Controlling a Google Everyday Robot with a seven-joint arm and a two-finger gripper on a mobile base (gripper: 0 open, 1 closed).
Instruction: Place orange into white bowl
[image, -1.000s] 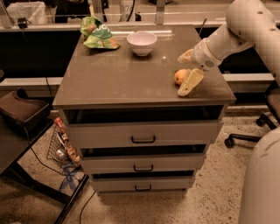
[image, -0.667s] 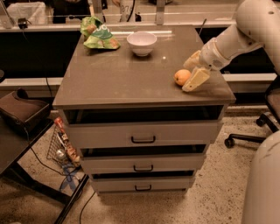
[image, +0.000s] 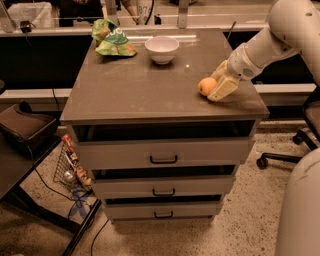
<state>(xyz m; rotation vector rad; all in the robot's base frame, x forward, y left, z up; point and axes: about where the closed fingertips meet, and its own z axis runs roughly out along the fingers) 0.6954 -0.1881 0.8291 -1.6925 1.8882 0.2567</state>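
The orange rests on the right side of the cabinet top, near its front edge. My gripper is down at the tabletop, right against the orange's right side. The arm reaches in from the upper right. The white bowl stands upright and empty at the back centre of the top, well apart from the orange and the gripper.
A green and yellow snack bag lies at the back left of the top. The cabinet has three drawers. An office chair base is at the right, and a wire basket stands on the floor at the left.
The arm has shifted slightly to the right. The gripper stays at the orange's right side. The orange and the bowl have not visibly moved.
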